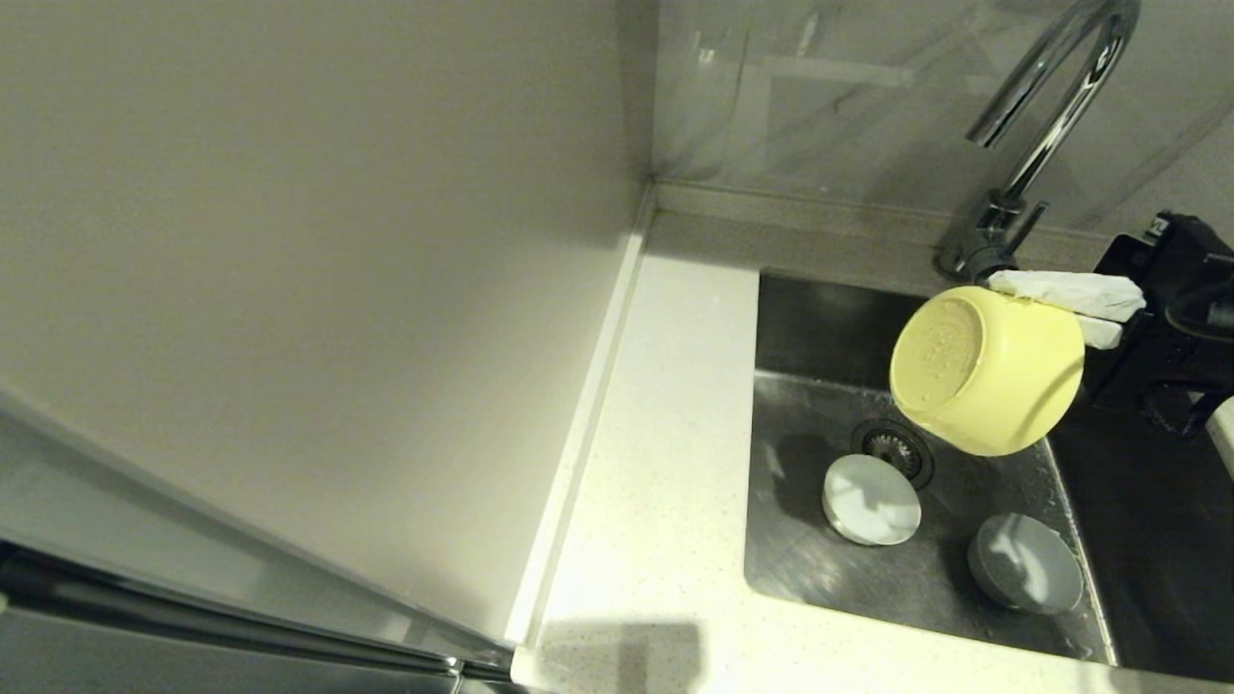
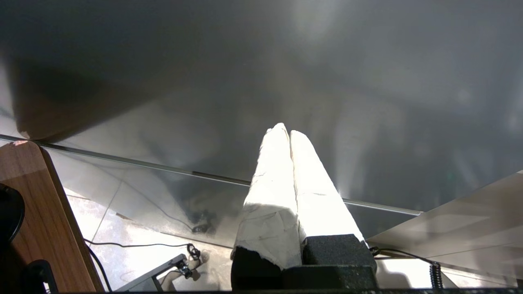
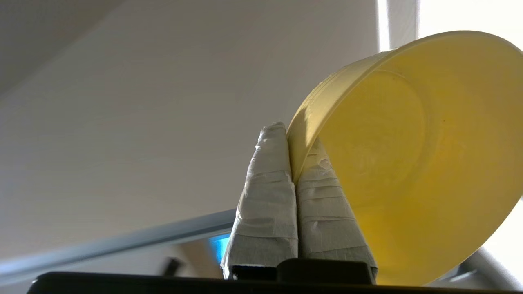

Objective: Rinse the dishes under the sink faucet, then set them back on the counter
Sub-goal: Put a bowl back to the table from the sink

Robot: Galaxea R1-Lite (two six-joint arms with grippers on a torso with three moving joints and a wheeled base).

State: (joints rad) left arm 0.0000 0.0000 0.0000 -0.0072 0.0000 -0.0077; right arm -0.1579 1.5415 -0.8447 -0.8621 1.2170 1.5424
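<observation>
My right gripper (image 1: 1046, 299) is shut on the rim of the yellow bowl (image 1: 988, 371), which hangs tipped on its side above the sink (image 1: 800, 549), its base facing left. In the right wrist view one taped finger lies outside the yellow bowl's (image 3: 408, 163) wall and one inside, at my right gripper (image 3: 292, 143). Two pale grey bowls (image 1: 871, 498) (image 1: 1025, 563) stand upright on the sink floor beside the drain strainer (image 1: 897, 445). The chrome faucet (image 1: 1046, 116) rises behind the yellow bowl. My left gripper (image 2: 284, 132) is shut on nothing, away from the sink, out of the head view.
The speckled counter (image 1: 665, 424) runs along the sink's left side and front edge. A plain off-white panel (image 1: 289, 289) fills the left. A tiled wall (image 1: 848, 96) stands behind the faucet. The right arm's black body (image 1: 1176, 318) sits at the sink's right edge.
</observation>
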